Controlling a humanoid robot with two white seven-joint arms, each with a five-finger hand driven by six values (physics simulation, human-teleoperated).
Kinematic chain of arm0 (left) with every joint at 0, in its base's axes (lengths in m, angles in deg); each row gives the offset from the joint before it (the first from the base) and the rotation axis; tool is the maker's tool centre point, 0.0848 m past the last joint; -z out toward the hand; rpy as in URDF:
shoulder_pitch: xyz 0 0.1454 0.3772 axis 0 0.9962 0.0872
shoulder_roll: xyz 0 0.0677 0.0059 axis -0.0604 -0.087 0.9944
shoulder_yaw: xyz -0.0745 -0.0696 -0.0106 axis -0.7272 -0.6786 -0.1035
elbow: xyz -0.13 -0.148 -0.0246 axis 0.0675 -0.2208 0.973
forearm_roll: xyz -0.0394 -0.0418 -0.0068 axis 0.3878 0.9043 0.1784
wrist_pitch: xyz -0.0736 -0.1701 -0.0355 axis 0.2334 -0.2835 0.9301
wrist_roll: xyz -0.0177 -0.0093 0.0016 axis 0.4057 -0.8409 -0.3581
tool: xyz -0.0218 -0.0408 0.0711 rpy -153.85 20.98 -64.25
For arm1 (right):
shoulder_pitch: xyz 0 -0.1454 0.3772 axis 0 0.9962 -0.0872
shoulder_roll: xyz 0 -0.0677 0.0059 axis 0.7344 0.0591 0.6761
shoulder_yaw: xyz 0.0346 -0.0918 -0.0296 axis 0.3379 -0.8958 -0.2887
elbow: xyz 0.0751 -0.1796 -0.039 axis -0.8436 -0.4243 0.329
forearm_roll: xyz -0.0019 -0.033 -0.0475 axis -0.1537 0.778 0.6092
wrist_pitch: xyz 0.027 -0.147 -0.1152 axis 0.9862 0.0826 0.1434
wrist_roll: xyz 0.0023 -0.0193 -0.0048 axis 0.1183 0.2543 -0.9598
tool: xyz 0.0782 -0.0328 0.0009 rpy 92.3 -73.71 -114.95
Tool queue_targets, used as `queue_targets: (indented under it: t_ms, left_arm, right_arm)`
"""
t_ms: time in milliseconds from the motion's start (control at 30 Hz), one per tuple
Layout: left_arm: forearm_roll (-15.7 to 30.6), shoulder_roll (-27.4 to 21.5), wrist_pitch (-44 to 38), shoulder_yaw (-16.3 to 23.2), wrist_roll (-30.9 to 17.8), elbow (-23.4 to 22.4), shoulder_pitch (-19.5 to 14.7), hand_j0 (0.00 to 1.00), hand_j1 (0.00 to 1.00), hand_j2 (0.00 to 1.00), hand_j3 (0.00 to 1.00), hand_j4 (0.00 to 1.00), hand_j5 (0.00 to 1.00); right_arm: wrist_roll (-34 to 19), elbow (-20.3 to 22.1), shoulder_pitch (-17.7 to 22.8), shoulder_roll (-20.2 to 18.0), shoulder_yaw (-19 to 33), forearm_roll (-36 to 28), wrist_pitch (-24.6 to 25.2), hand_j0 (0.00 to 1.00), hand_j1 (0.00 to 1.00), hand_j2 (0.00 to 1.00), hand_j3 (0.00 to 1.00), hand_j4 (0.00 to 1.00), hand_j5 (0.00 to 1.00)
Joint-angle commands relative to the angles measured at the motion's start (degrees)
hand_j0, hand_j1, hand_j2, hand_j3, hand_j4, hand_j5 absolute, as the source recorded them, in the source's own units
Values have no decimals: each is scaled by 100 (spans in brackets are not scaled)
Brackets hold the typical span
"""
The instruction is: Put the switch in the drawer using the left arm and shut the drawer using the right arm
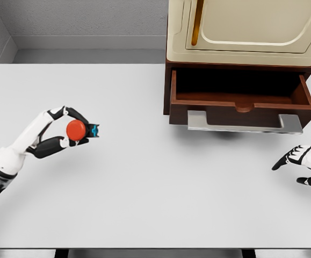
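With left hand [64, 131] pinched on red-capped switch [81, 130] above table [144, 177], well left of open drawer [241, 99], carry up & right, clear front lip w/ margin, release inside; right hand [304, 164] idle, fingers relaxed.

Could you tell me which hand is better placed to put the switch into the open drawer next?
Left. The left hand already grips the switch, and the drawer stands open. The right hand rests open at the table's right edge, holding nothing.
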Motion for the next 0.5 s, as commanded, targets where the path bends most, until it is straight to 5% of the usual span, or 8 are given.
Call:
queue_targets:
  t_ms: [0,467]
  left_arm:
    - [-2,131,-9,90,1,115,-18,40,40,40,40,40,40]
    - [-248,974,-688,389,-8,150,-782,40,40,40,40,40,40]
  right_arm:
    - [9,2,0,-86,15,-46,9,70,70,70,70,70,70]
    - [0,11,-167,10,24,-55,9,73,73,73,73,73,73]
